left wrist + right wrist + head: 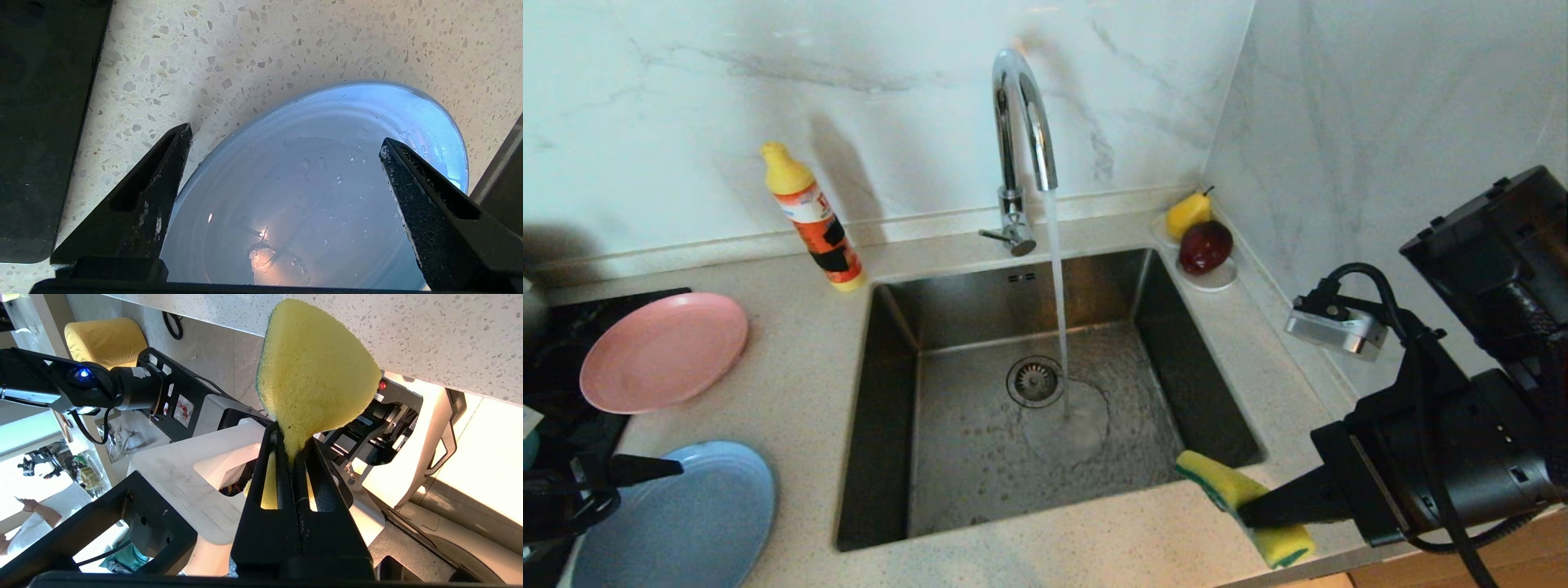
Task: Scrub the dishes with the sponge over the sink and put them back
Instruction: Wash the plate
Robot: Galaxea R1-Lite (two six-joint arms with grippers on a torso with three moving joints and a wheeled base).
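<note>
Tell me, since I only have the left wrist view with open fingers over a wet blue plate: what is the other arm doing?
Observer: The right gripper is shut on the sponge, at the near right corner of the sink.
Operator: Is the tap running?
Observer: Yes, water falls from the tap beside the drain strainer.
Operator: Where is the pink plate?
Observer: The pink plate lies on the counter, left of the sink, behind the blue plate.
Operator: So my gripper holds nothing?
Observer: Right, the left gripper hangs open above the blue plate.
</note>
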